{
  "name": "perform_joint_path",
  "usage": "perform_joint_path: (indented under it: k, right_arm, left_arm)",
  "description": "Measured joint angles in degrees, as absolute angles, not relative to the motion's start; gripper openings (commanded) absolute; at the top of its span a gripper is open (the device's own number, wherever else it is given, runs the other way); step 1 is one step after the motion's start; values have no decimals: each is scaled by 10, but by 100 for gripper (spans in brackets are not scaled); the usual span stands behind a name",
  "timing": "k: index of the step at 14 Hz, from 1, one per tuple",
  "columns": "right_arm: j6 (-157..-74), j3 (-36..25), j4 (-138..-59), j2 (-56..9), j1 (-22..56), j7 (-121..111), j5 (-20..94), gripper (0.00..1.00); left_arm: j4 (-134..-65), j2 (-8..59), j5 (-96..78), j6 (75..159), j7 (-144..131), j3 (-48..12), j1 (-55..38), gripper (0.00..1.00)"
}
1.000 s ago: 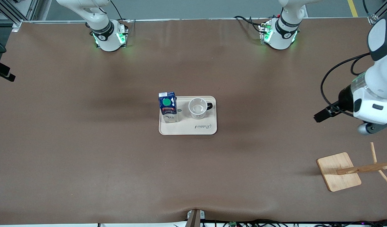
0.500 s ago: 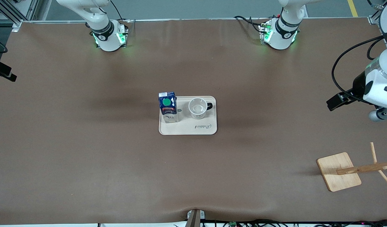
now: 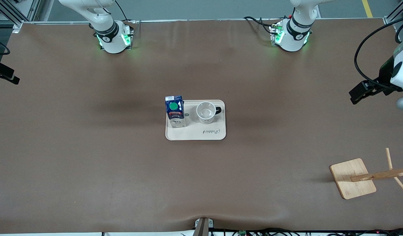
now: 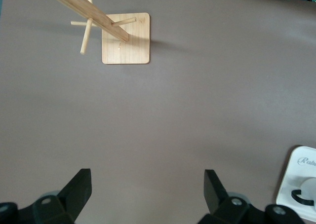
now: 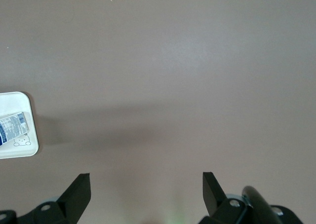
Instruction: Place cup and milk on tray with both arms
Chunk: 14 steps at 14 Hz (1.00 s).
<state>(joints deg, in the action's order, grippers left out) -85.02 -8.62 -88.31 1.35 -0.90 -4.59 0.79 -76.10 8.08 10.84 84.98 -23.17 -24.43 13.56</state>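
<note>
Left jaws: standing wide apart with nothing between them; the left gripper (image 4: 147, 194) is hanging over bare table (image 3: 90, 157) toward the left arm's end, both fingers (image 4: 79, 187) showing in the left wrist view.
Right jaws: also standing wide apart and holding nothing; the right gripper (image 5: 146, 192) is hanging over bare table toward the right arm's end, and its own wrist view and the front view are showing the fingers (image 5: 79, 189).
Tray (image 3: 201, 135): lying flat at the middle of the table, its long sides running from one arm's end toward the other.
Milk (image 3: 175, 111): standing upright on the tray, at the corner toward the right arm's end, at about 9 o'clock from the cup in the front view.
Cup (image 3: 205, 112): standing upright on the tray with its mouth facing up, just beside the milk but not touching it, its black handle pointing to about 3 o'clock in the front view.
Lettering: sitting on the tray at about 6 o'clock from the cup, nearer to the front camera.
Stand (image 3: 352, 178): resting on the table toward the left arm's end, at about 4 o'clock from the tray and well apart from it, its wooden post and pegs rising from a square base.
</note>
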Motion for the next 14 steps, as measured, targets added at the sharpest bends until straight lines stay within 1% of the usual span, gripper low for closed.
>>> perform_joint_path:
  k: [2, 4, 8, 10, 14]
  right_arm:
    - [-850, -89, -883, 13, -9, -46, 8, 100]
    - [-850, -90, -883, 13, -9, -46, 8, 100]
    - [-850, -91, -883, 13, -9, -46, 8, 100]
    - [-850, -91, -883, 13, -9, -46, 8, 100]
    - [-850, -91, -883, 13, -9, -46, 8, 100]
  left_arm:
    - [-771, 69, 80, 843, -215, -214, 124, 100]
    - [-793, 51, 46, 845, -189, -157, 94, 100]
    - [-858, -6, 32, 866, -126, -36, -5, 100]
    - [-889, -34, 30, 878, -98, -14, -18, 100]
    - [-912, -51, 29, 876, -90, -11, -28, 100]
